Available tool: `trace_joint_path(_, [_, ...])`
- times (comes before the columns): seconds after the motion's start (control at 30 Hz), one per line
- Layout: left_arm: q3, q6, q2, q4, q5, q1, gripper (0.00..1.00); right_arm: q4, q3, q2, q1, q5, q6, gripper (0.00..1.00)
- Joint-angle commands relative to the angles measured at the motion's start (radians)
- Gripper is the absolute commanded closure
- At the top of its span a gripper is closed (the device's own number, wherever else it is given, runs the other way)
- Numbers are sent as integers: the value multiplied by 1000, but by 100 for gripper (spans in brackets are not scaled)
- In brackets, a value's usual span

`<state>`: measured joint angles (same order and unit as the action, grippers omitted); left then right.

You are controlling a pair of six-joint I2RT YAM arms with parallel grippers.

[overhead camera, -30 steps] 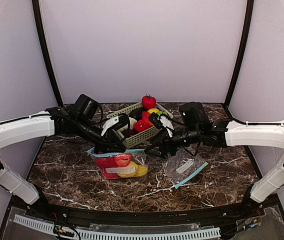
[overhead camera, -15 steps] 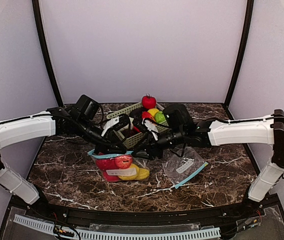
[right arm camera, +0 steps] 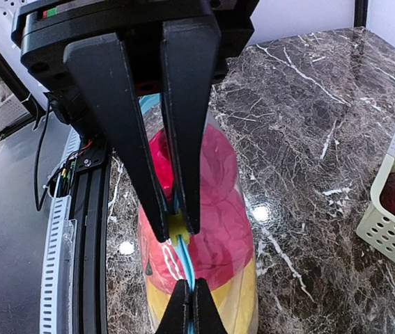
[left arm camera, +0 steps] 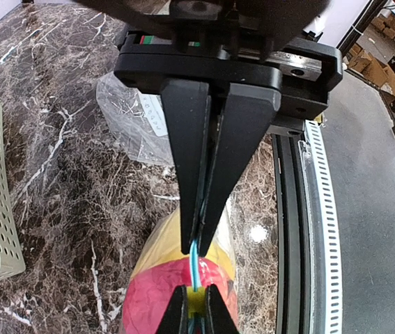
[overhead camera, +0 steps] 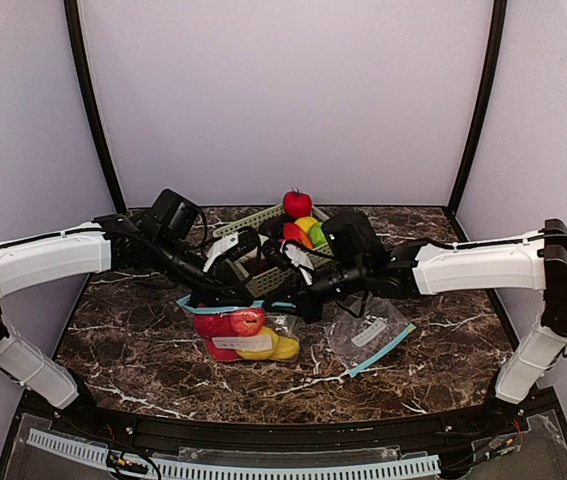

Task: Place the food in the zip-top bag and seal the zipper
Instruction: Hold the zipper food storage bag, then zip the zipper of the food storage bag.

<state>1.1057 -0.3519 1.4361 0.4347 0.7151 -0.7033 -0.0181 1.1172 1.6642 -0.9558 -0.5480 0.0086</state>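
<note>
Dark white-veined marble table (overhead camera: 123,350) carries the zip-top bag (overhead camera: 275,325), held upright just in front of the basket (overhead camera: 268,282), with red and yellow food (overhead camera: 228,323) inside. The left gripper (left arm camera: 195,252) and right gripper (right arm camera: 176,233) each pinch its blue zipper (left arm camera: 194,268). More food (overhead camera: 297,203) fills the basket. A second bag (overhead camera: 368,330) lies to the right. Pale lilac walls (overhead camera: 283,100) enclose the table.

Readable text: none that you can make out in any view.
Filled bag (overhead camera: 225,325): you will find a white strip (overhead camera: 240,342) on its front, the print far too small to read.
Spare bag (overhead camera: 348,350): it carries a white patch (overhead camera: 368,333); its marks are only a blur to you from above, and no clearer in the left wrist view.
Boxes (left arm camera: 373,59): brown cardboard at the edge of your left wrist view, no legible print.
</note>
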Motion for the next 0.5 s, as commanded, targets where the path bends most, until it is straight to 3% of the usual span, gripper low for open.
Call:
trace_joint_path(0.0, [0, -18, -23, 19, -31, 1, 99, 9, -56, -81, 0, 111, -2, 100])
trace_joint_path(0.47, [4, -45, -33, 48, -100, 13, 99, 71, -181, -245, 71, 198, -2, 100])
